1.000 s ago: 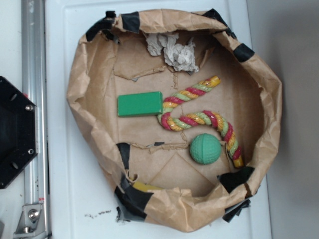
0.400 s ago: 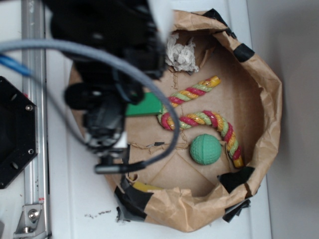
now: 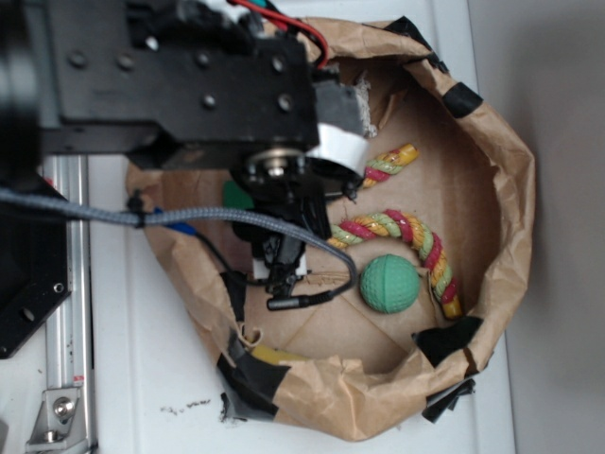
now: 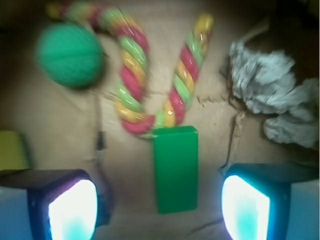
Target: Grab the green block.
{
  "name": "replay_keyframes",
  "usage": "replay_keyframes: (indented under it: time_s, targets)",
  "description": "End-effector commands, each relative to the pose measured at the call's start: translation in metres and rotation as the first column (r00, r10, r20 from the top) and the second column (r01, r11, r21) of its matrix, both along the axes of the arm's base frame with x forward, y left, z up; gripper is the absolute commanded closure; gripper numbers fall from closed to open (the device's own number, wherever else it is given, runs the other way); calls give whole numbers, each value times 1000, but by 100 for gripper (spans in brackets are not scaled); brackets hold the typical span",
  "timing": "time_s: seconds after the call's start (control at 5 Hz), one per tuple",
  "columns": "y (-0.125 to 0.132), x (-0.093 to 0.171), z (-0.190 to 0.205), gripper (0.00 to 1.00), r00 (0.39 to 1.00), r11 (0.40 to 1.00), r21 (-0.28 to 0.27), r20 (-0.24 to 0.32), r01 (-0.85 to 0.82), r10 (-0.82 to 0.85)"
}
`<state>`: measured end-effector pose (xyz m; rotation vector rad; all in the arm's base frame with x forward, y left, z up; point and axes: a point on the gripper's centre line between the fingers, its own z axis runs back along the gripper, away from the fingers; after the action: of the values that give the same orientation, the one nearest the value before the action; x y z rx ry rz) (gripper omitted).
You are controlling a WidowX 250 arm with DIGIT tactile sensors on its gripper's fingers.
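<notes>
The green block (image 4: 175, 169) lies flat on the brown paper floor, lengthwise between my two fingers in the wrist view. In the exterior view only a sliver of the green block (image 3: 237, 197) shows under the arm. My gripper (image 4: 160, 210) is open and empty; its glowing pads (image 4: 73, 210) stand well apart on either side of the block, above it and not touching. The gripper itself is hidden under the arm's body in the exterior view.
A paper-walled bin (image 3: 501, 161) with black tape encloses everything. A teal-green textured ball (image 3: 388, 284), also in the wrist view (image 4: 69, 56), a red-yellow-green rope (image 3: 406, 232), and crumpled grey paper (image 4: 270, 95) lie near the block. The rope's bend touches the block's far end.
The arm has swung in over the bin from the left, moving right, and now covers most of the block. The block, ball and rope have not moved.
</notes>
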<state>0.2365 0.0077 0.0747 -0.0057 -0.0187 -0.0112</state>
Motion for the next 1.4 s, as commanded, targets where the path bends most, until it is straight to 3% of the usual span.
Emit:
replay_keyframes:
  time_s: [0.0,0.2,0.4,0.6,0.8,1.0,1.2]
  targets:
    - [-16,-1,-58,47,990,991,23,-60,133,-131]
    - [-20,0,-59,100,988,988,73,-85,132,-126]
    - [-21,6,-25,100,992,986,117,-48,123,-118]
    - [-25,17,26,100,987,993,85,134,76,-87]
    - [-31,15,78,100,971,995,94,238,16,-38]
    - [-29,12,116,100,969,999,41,246,20,-30]
    - [-28,13,111,100,966,1000,19,257,-12,7]
